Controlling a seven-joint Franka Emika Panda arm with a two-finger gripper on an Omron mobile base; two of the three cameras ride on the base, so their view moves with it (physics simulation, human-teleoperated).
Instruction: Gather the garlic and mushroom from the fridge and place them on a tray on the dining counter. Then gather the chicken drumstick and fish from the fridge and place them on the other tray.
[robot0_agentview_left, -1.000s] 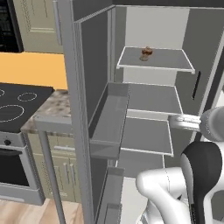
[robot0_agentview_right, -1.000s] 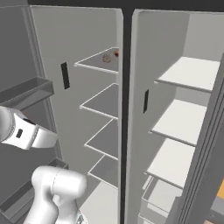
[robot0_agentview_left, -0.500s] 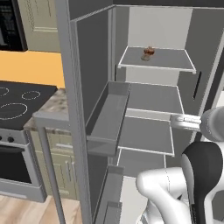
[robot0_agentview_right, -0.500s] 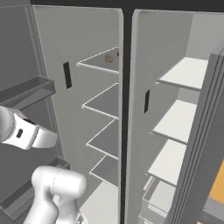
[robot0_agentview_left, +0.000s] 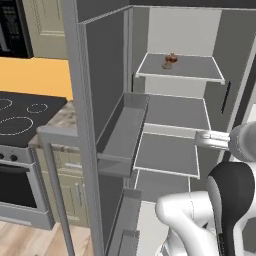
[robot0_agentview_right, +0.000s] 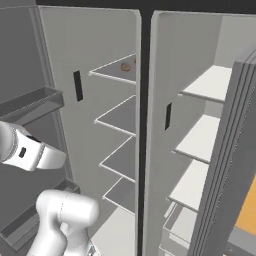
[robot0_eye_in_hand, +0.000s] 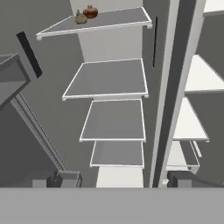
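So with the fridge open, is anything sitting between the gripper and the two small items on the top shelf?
Nothing visible blocks the way. The fridge doors are open, and the two small items sit alone on the top shelf. The open gripper is far below them, looking up past bare shelves.

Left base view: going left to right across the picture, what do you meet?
Black stovetop → open fridge door with its door bin → the fridge shelves, the top shelf carrying two small food items → the robot's white arm at the right edge.
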